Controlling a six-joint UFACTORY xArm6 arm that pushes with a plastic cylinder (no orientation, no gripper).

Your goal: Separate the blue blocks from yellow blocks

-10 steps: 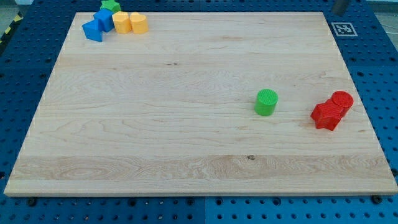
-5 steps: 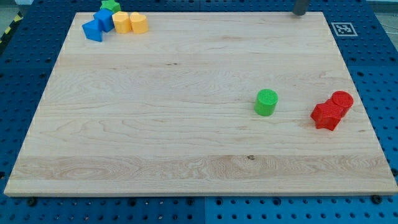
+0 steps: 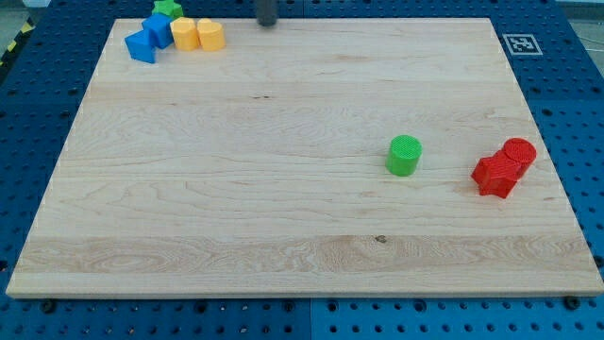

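Two blue blocks point(image 3: 141, 44) point(image 3: 158, 29) sit at the board's top left corner, touching each other. Two yellow blocks point(image 3: 185, 34) point(image 3: 210, 35) stand side by side just to their right, the left one touching the nearer blue block. A green star block point(image 3: 168, 8) sits above them at the view's top edge. My tip point(image 3: 268, 25) is at the board's top edge, a short way to the right of the yellow blocks and apart from them.
A green cylinder point(image 3: 404, 155) stands right of the board's middle. A red cylinder point(image 3: 519, 152) and a red block point(image 3: 496, 175) touch near the right edge. A marker tag point(image 3: 520, 43) lies off the board's top right corner.
My tip has moved left along the board's top edge, from the top right corner to just right of the yellow blocks. No block has moved.
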